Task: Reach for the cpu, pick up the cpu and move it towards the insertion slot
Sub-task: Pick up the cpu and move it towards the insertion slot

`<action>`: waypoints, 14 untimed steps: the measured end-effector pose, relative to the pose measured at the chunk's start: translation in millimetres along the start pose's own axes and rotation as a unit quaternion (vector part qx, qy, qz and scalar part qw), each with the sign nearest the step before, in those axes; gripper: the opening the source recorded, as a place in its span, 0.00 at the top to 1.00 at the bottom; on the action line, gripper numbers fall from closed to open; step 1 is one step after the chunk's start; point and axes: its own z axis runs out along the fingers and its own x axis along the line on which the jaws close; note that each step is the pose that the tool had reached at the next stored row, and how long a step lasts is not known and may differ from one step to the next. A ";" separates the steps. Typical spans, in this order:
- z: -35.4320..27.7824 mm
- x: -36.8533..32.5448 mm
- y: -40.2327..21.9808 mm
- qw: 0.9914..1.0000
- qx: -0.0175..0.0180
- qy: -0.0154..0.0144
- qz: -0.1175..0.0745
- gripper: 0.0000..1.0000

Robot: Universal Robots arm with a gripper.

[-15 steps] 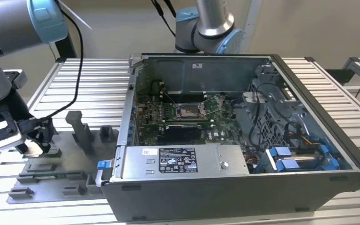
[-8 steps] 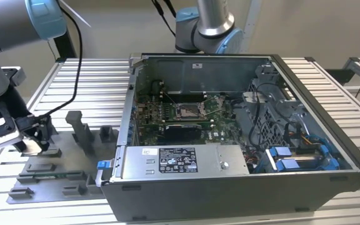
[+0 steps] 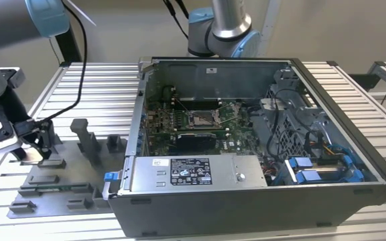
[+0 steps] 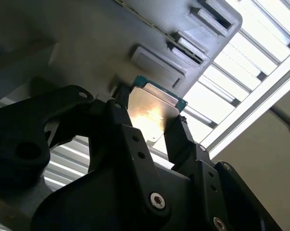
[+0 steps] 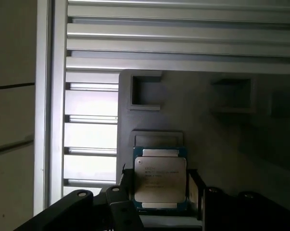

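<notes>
First wrist view: the claw (image 5: 159,188) has its two black fingers (image 5: 126,190) pressed against opposite edges of the cpu (image 5: 160,179), so I read it as clenched on the chip. The silvery top faces the camera and sits square between the pads. In the second wrist view the cpu (image 4: 152,111) looks held a little way off the grey fixture tray (image 4: 149,65), with its teal edge clear of the recess beside it, though I can't be sure it is fully free.

In the exterior view the claw (image 3: 35,150) hangs over the fixture tray (image 3: 59,187) at the exterior view's left. That puts it well apart from the insertion slot (image 3: 203,119), which lies deep inside the open computer case (image 3: 300,65).

As I judge it, the hold is thin, only on the rim. I'd keep the chip level, bring it straight up past the tray's upright blocks (image 3: 82,131) with no sideways drag, and keep the pace gentle so it can't twist between the pads.
</notes>
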 end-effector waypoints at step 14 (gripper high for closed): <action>-16.8 -0.1 0.7 1.000 0.001 0.000 0.000 1.00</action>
